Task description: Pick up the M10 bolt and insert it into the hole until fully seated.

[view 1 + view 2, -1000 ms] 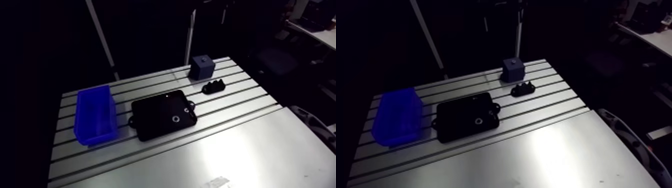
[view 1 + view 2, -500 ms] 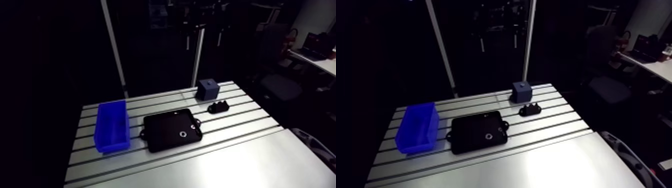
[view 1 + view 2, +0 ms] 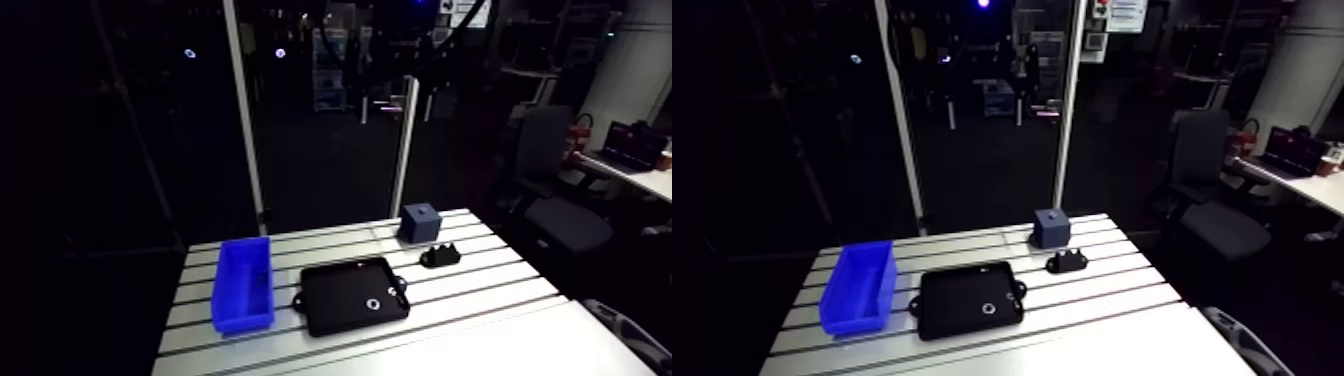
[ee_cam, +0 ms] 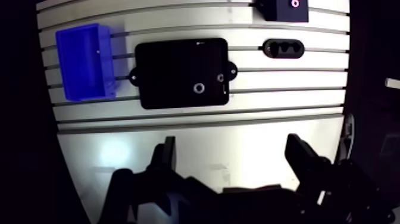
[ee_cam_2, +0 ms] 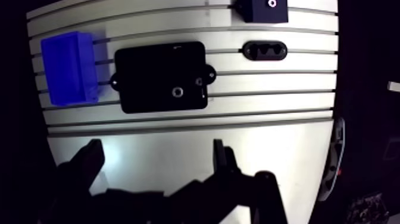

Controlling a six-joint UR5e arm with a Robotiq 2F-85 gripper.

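Note:
A black tray (image 4: 172, 65) lies mid-table with a small shiny ring-like part (image 4: 199, 88) on it and a second small piece (image 4: 221, 77) near its edge; I cannot tell which is the bolt. A dark blue cube (image 4: 280, 8) with a hole in its top stands at the table's far edge, also in the arm view (image 3: 421, 222). My gripper (image 4: 233, 156) hangs high above the bare near part of the table, open, with nothing between its fingers. It shows at the top of the arm view.
A blue bin (image 4: 84, 61) stands beside the tray, on the side away from the cube. A small black holder (image 4: 283, 48) with two recesses lies between the cube and the tray. The slotted table (image 3: 480, 300) ends in a smooth plate toward me.
The arm view has lifted and pulled back, so the table looks smaller and lower and more of the room shows. The things on the table have kept their places.

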